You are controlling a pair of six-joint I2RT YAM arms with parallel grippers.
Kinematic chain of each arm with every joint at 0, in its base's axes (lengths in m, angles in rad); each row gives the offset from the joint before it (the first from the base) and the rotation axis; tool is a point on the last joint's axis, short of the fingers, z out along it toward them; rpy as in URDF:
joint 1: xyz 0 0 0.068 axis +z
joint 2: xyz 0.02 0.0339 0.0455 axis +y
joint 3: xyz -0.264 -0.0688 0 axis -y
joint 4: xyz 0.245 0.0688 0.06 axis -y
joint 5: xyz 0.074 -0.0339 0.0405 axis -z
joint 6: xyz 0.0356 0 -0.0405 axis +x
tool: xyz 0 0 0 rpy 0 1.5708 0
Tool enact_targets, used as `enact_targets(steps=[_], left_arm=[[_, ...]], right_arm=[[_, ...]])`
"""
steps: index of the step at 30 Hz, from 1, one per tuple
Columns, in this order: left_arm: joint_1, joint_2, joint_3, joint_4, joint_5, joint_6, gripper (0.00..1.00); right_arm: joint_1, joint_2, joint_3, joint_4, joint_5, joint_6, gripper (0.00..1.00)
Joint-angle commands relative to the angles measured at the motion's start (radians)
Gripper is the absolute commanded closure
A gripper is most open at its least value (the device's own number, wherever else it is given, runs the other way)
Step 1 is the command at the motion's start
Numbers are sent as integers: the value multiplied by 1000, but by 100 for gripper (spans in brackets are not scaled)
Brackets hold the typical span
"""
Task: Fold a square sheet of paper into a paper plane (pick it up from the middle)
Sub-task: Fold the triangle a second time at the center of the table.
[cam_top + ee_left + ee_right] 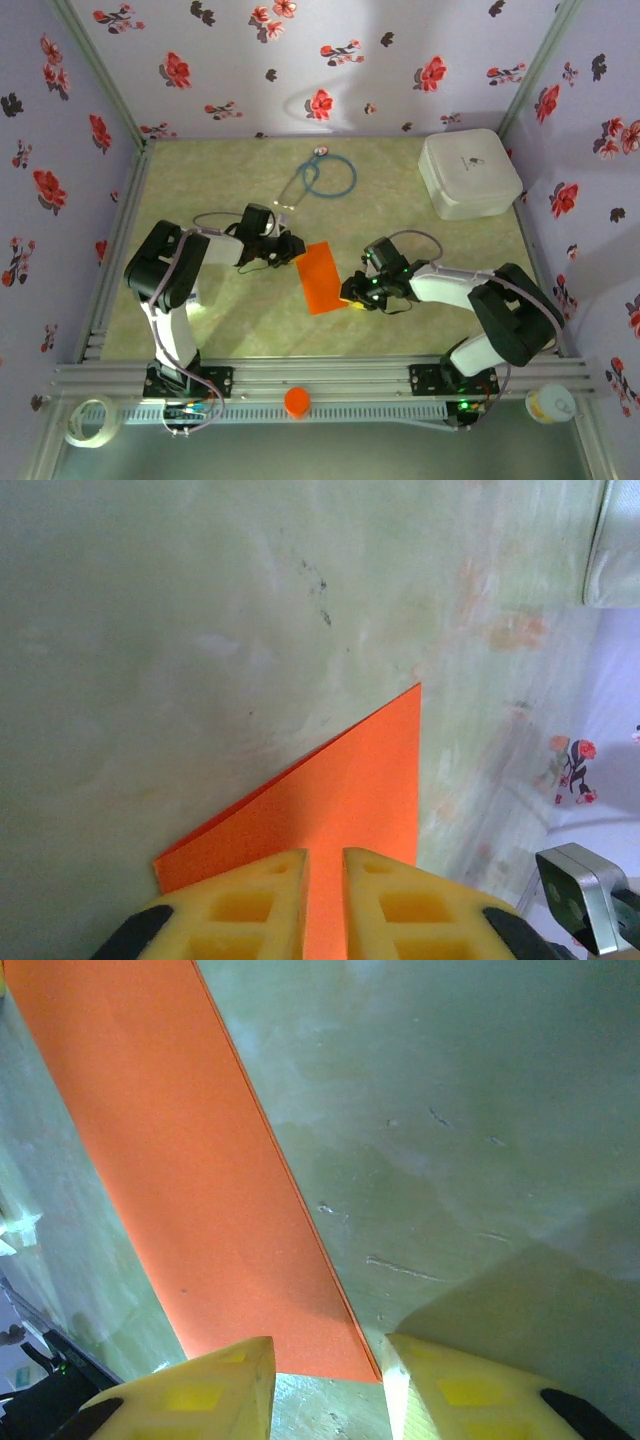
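Looking down on a pale green worktop (200,330) boxed in by flowered walls. Watching two black-and-white arms reaching in from the near edge, the left arm (165,270) bending rightward and the right arm (500,310) bending leftward, both converging near the middle. Noting a white rounded box (470,175) sitting in the far right corner, well apart from both arms. Finding the paper (322,277) lying near the middle of the worktop, between the two hands, showing as a bright orange rectangle tilted off the worktop's edges. Spotting a blue loop (354,180) of cord lying toward the far edge, apart from the paper. Seeing the left hand (290,250) meeting the paper's far left corner. From its wrist camera, finding the yellow fingers (250,900) almost together over the paper (350,780), leaving a narrow slit with orange showing through, and being unable to tell whether anything is pinched. Seeing the right hand (352,292) at the paper's near right edge. From its wrist camera, finding its fingers (200,1390) standing partly apart, gripping nothing, with a corner of the paper (190,1160) lying between them. Noting a small orange cap (298,402) resting on the rail in front of the near edge.
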Motion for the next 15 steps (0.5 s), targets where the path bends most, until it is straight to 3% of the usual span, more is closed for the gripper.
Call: enact_targets(steps=[1,9,15], left_arm=[[6,58,-34,-43,-54,-5,84],[6,49,-28,-52,-48,-2,84],[8,40,-25,-61,-47,-1,85]], right_arm=[[31,30,1,14,-29,26,67],[41,-46,12,-101,77,30,66],[49,-114,-39,-40,26,122,63]])
